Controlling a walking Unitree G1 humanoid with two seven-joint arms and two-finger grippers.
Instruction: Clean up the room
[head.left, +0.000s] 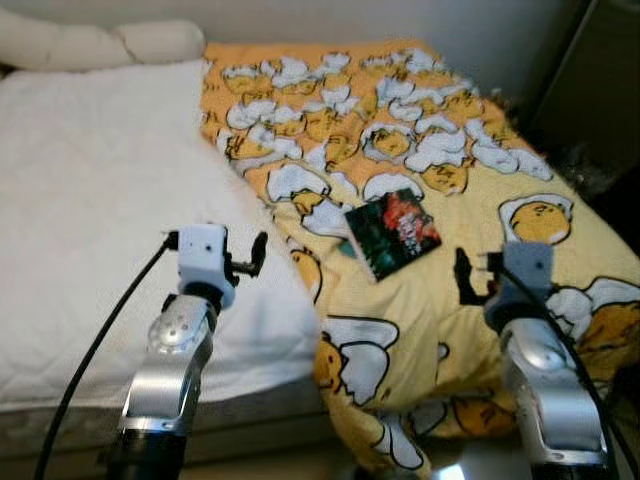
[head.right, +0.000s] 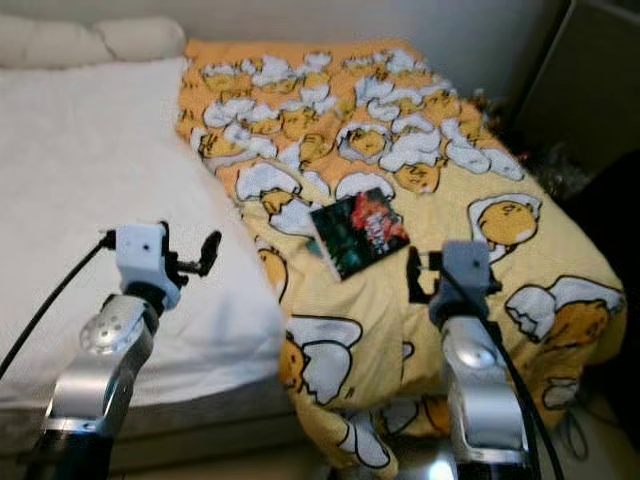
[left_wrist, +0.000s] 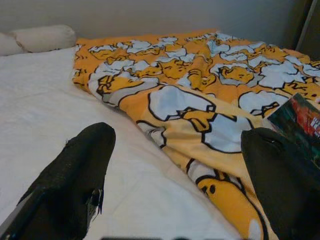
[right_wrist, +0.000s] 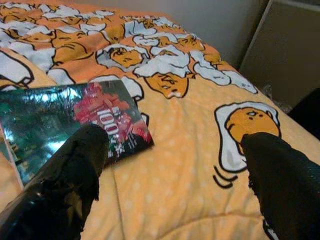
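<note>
- I see a bed (head.left: 90, 250) with a white mattress cover, and a yellow blanket (head.left: 420, 130) printed with egg characters spread over its right half.
- A glossy dark book (head.left: 392, 232) lies flat on the blanket near the middle of the bed.
- My left gripper (head.left: 250, 262) hovers over the white cover at the blanket's edge, fingers (left_wrist: 75, 175) apart and empty.
- My right gripper (right_wrist: 175, 165) hangs over the blanket just beside the book, fingers (right_wrist: 280, 175) spread wide, holding nothing.
- Pillows (head.left: 100, 42) sit at the head.
</note>
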